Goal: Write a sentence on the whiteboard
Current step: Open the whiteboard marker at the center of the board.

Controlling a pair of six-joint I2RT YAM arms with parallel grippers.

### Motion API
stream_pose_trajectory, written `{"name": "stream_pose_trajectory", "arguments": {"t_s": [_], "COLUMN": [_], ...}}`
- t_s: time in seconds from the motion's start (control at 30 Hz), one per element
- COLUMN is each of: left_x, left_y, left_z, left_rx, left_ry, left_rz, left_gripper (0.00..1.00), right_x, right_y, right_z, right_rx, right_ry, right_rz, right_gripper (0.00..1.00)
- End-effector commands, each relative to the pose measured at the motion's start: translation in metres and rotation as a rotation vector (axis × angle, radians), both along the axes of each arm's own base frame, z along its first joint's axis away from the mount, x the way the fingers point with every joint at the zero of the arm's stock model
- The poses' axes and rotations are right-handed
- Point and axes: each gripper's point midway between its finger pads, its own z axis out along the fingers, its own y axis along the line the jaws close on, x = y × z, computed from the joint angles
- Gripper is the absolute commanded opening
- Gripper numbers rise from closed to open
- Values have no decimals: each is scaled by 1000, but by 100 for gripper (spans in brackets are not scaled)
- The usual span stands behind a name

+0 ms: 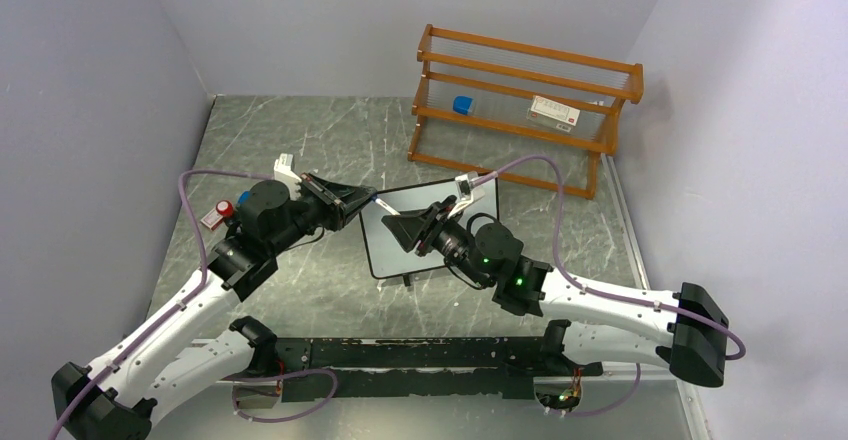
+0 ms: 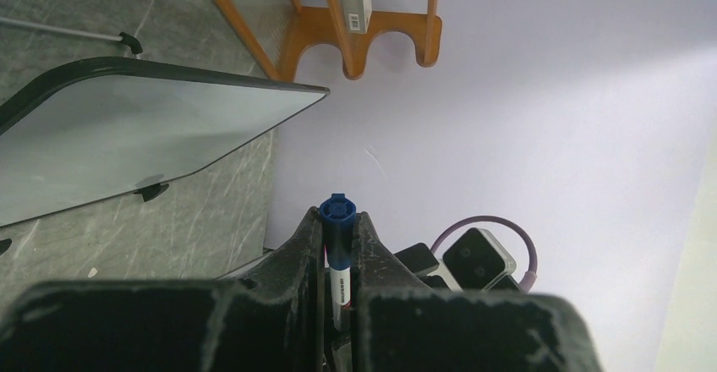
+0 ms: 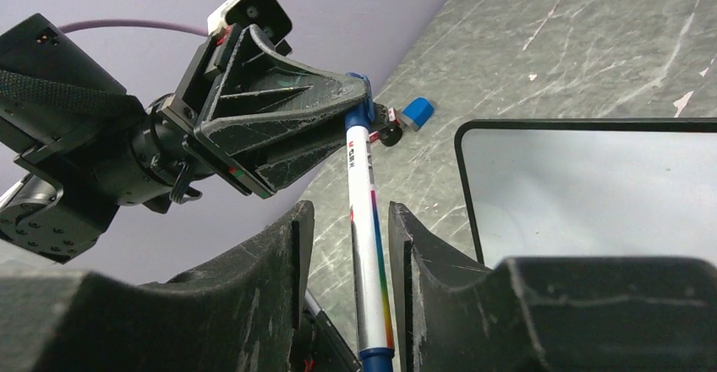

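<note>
The whiteboard [image 1: 398, 258], white with a thin black frame, lies on the table between the two arms. The part of it that shows is plain white, and no sentence is seen on it. My left gripper [image 1: 368, 198] is shut on the blue end of a marker [image 2: 337, 230], whose white barrel with a rainbow stripe [image 3: 365, 211] is held in the air above the board's left edge [image 3: 463, 177]. My right gripper [image 3: 350, 211] is open, with its jaws on either side of the barrel. There is a clear gap on the left side and a narrow one on the right.
An orange wooden rack [image 1: 520, 110] stands at the back right, holding a small blue thing [image 1: 462, 105] and a white-and-red box [image 1: 555, 112]. A red-capped item [image 1: 220, 210] and a small blue piece [image 3: 414, 112] lie on the table behind the left arm.
</note>
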Motion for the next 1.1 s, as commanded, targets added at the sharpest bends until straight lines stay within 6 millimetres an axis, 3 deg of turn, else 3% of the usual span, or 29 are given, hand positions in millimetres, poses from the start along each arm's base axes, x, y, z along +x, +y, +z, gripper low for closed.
{"name": "stream_pose_trajectory", "arguments": {"t_s": [0.0,0.5,0.67,0.93,1.07], "left_x": [-4,-4,-5,-4,0], "left_y": [1,1,1,2,8], "left_z": [8,-1,-1,-3,-2], "left_rx": [-33,-37,-44,-50,-62], "left_ry": [-16,14,16,23,17], "left_rz": [-7,-9,-5,5,42], "left_gripper": [5,5,5,5,5], "right_x": [2,1,1,1,-1], "right_y": [-4,-3,-2,-4,-8], "right_z": [14,16,15,15,16], "right_rx": [54,58,45,35,29], "right_ry": [-18,-23,-23,-32,-37], "right_rz": [-21,-13,-9,-15,-12], "right_gripper": [41,32,23,0,0]}}
